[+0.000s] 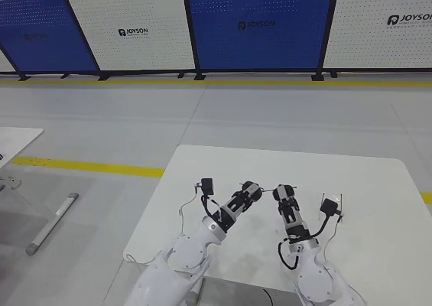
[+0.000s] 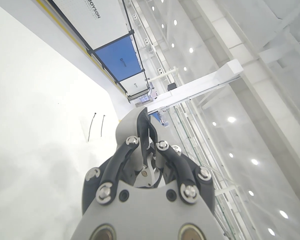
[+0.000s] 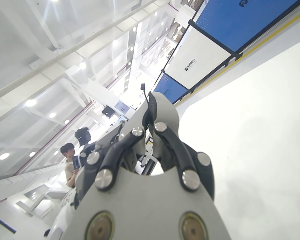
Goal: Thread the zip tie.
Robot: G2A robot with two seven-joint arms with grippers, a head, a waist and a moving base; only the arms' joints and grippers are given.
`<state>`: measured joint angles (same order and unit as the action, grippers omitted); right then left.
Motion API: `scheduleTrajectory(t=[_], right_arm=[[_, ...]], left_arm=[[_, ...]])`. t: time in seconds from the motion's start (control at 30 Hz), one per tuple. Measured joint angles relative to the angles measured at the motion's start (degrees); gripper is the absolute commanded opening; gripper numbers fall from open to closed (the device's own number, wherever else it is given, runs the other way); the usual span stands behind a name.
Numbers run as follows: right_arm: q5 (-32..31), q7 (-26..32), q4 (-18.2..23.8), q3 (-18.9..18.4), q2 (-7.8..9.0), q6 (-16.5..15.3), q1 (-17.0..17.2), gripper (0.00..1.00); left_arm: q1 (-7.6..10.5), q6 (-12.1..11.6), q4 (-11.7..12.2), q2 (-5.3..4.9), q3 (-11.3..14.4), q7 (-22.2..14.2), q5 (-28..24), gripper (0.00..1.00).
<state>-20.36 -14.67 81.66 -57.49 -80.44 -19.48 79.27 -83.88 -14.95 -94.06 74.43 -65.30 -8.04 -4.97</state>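
The right gripper (image 3: 150,102) has its two fingers pressed together on a zip tie (image 3: 145,93), a thin black strip that comes out past the fingertips and ends in a small square head just beyond them, standing clear in the air rather than lying on anything. Close beside it, off to its left, the left gripper (image 2: 143,118) is also closed up tight, its dark pads (image 2: 140,128) meeting with no gap I can see; from where the views look I cannot make out whether anything is caught between them. Seen from above, the two grippers sit tip to tip over the near middle of the white table (image 1: 353,176), angled in toward one another and just apart, with the arms running back toward the robot. Out ahead of the left gripper and a little to one side, two loose zip ties (image 2: 90,128) lie flat on the tabletop, side by side and nearly parallel, not touching each other, each with its small head at the end farther from the gripper. Beyond the table's far edge, a yellow line (image 1: 86,166) runs across the grey floor, and farther back stands a row of blue and white partition panels (image 1: 258,34) on dark feet. Well off to the left arm's side is the corner of a second white table (image 1: 17,141)
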Motion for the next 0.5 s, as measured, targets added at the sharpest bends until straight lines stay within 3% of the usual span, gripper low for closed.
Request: scheduleTrajectory(t=[0.5], right_arm=[[0.0,0.38,1.85,-0.28,0.48,0.0,0.45,0.0]], left_arm=[[0.68,0.72,0.04,-0.05,0.25,1.15,0.72,0.0]])
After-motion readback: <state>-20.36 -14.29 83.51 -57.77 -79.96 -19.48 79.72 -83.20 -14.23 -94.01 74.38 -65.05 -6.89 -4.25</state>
